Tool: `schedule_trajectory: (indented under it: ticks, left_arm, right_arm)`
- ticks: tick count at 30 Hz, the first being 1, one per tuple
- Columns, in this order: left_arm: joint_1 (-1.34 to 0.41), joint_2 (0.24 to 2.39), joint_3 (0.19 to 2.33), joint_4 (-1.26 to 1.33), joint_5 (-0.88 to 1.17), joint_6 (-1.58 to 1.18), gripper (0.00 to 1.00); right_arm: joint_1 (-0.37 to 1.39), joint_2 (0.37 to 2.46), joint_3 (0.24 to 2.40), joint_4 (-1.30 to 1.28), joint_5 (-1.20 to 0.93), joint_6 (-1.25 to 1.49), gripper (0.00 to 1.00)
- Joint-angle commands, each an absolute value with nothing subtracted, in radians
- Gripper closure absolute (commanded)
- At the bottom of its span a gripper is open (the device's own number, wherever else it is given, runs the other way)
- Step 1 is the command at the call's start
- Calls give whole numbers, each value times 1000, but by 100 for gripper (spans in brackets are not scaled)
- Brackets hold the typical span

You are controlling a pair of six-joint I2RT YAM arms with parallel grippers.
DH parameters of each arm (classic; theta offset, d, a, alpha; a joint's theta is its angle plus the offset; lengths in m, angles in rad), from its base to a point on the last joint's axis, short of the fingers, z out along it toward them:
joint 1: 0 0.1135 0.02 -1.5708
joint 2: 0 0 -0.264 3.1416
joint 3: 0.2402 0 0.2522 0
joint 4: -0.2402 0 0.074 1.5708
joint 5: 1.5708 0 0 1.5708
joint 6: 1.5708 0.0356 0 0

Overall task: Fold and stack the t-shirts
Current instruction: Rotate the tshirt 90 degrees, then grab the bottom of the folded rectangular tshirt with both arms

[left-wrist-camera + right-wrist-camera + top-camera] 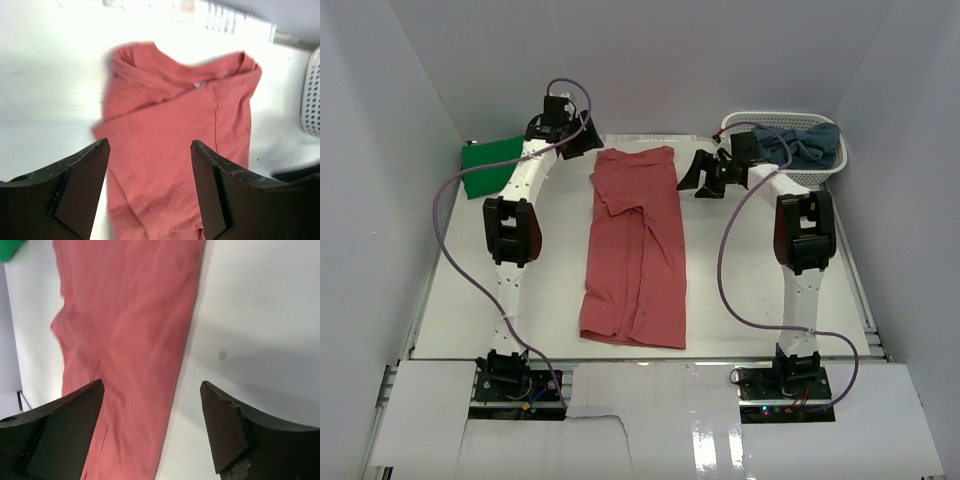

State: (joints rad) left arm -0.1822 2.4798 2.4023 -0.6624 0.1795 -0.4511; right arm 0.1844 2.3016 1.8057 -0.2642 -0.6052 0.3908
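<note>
A salmon-red t-shirt lies on the white table as a long strip folded lengthwise, collar at the far end. My left gripper hovers open by the collar's left corner. In the left wrist view it is above the red cloth, with nothing between its fingers. My right gripper is open just right of the shirt's upper right edge. In the right wrist view it spans the cloth's edge from above. A folded green t-shirt lies at far left. Grey-blue t-shirts fill the basket.
The white lattice basket stands at the back right corner, and its wall shows in the left wrist view. White walls enclose the table on three sides. A corner of the green shirt shows in the right wrist view.
</note>
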Motion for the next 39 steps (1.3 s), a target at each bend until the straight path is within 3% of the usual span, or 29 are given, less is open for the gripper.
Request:
schedule_trajectory:
  ticks: [1,7,11,14,22,30,39]
  left_arm:
    - [-140,2357,2325,-683,147,-423,23]
    - [-140,1981,1808,-672,181,-443,25]
    - [-144,1723,1328,-652,225,-477,27]
    - [-155,1522,1116,-649,248,-508,26]
    - [-195,1212,836,-739,339,-594,26]
    - [-348,1167,657,-684,318,-722,26]
    - [-371,1163,549,-620,299,-842,26]
  right_arm:
    - [190,2061,1625,-267,-597,310,16]
    - [219,1751,1263,-322,-604,295,18]
    - [287,1574,998,-347,-560,288,18]
    - [343,1468,824,-363,-561,308,18]
    - [449,1232,500,-292,-606,491,18]
    - [578,1178,394,-183,-589,667,17]
    - [705,1221,357,-49,-543,785,20]
